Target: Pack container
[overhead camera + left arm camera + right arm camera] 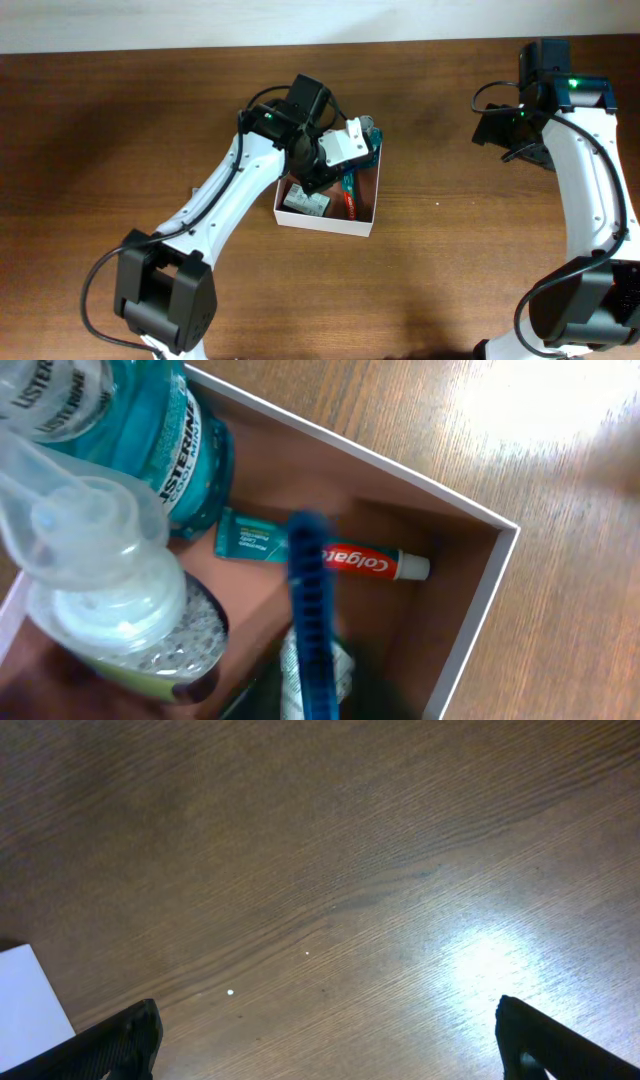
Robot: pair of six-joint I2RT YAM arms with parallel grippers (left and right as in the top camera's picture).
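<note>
The container (366, 218) is a shallow white box with a reddish-brown inside, at the table's middle; its wall also shows in the left wrist view (468, 635). In it lie a teal Listerine bottle (150, 435), a clear-capped bottle (105, 585), a Colgate toothpaste tube (355, 559) and a white packet (288, 675). My left gripper (318, 172) hangs over the box, opening to let go of a blue toothbrush (312, 610) that points down into it; the fingers themselves are mostly hidden. My right gripper (330, 1045) is open and empty above bare wood, far right of the box (520, 140).
The wooden table (120, 120) surrounds the box. A white corner (25, 1005) shows at the left edge of the right wrist view. The table's far edge runs along the top of the overhead view.
</note>
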